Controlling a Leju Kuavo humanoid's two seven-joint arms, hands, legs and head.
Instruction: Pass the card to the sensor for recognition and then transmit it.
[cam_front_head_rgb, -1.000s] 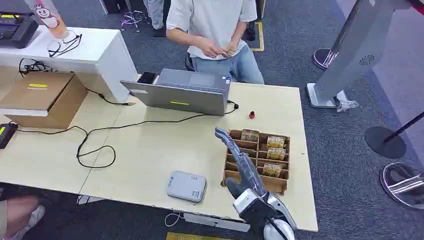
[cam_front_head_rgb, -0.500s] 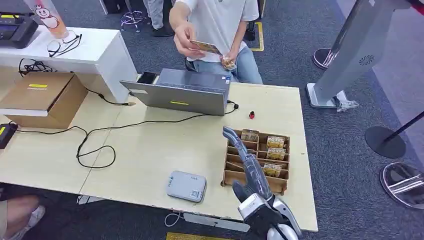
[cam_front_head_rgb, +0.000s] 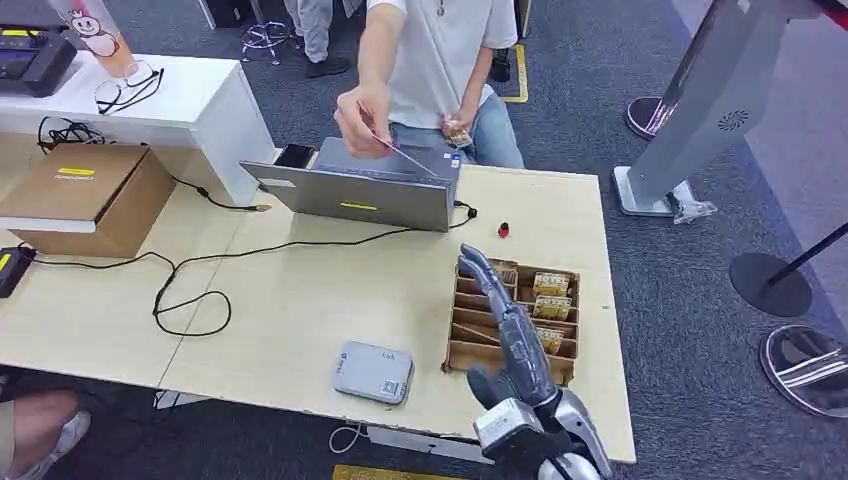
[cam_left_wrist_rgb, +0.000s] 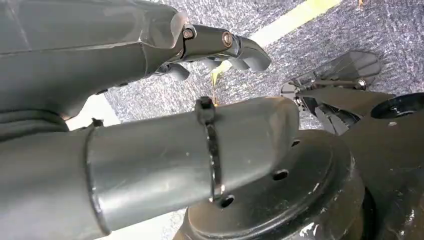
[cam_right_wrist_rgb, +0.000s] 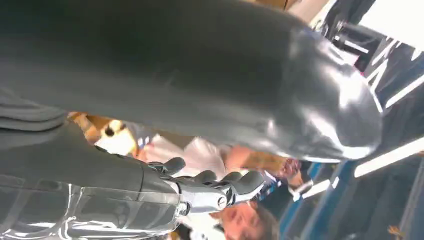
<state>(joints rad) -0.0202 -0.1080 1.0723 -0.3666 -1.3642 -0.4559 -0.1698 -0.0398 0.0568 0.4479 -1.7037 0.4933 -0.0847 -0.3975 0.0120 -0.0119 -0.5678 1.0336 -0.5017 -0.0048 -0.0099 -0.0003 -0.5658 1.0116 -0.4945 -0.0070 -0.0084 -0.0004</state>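
A person behind the table holds a card (cam_front_head_rgb: 407, 158) out over the laptop, edge-on toward me. My right hand (cam_front_head_rgb: 508, 332) is raised above the wooden card box (cam_front_head_rgb: 462, 352), with its fingers stretched straight toward the person and nothing in it. In the right wrist view its fingers (cam_right_wrist_rgb: 220, 187) lie straight below the thick thumb. The grey sensor pad (cam_front_head_rgb: 373, 372) lies flat near the table's front edge, left of the box. My left hand (cam_left_wrist_rgb: 210, 100) hangs over the carpet; its fingers (cam_left_wrist_rgb: 225, 45) are slightly bent, apart from the thumb, and hold nothing.
The box holds several card stacks (cam_front_head_rgb: 551, 284) in its right-hand slots. A grey laptop (cam_front_head_rgb: 365, 185) stands at the far edge, with a black cable (cam_front_head_rgb: 190, 300) looping across the table. A cardboard box (cam_front_head_rgb: 85, 195) sits at the left. A small red object (cam_front_head_rgb: 504, 231) lies behind the card box.
The person has lifted a card from their lap and reached it forward over the laptop. My right hand has drifted slightly right and nearer, its fingers still straight.
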